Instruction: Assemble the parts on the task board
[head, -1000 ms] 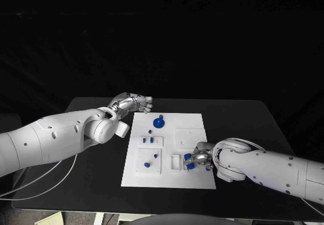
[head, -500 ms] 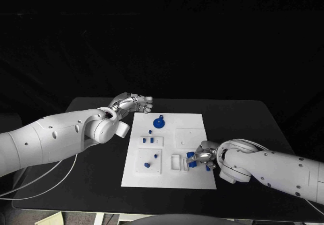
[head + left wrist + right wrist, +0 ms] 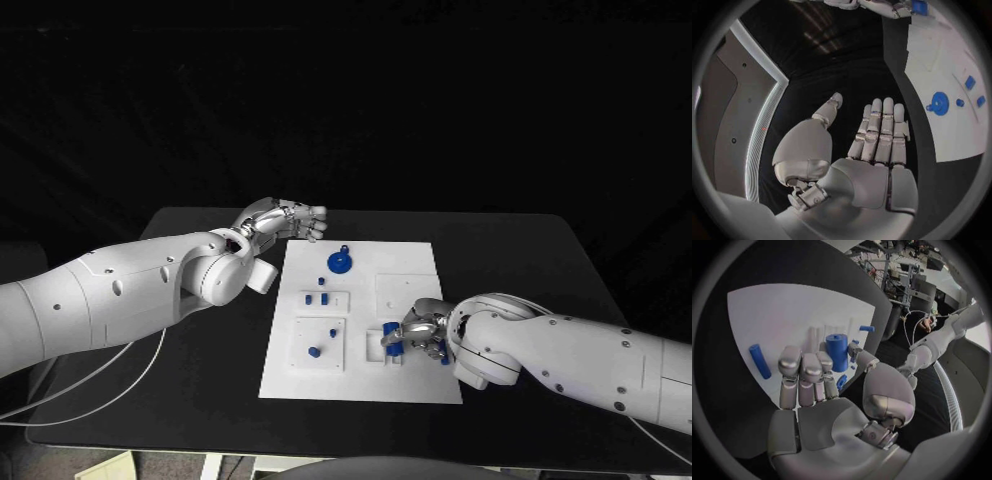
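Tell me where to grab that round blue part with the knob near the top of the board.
Judging by its pose, pinch the round blue part by the small knob at its far edge, coming straight down. The disc lies flat on the task board, leaving little edge to catch.

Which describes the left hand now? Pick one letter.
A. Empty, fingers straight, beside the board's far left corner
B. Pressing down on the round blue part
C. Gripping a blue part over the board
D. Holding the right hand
A: the left hand holds nothing, its fingers extended together, beside the task board rather than over it.
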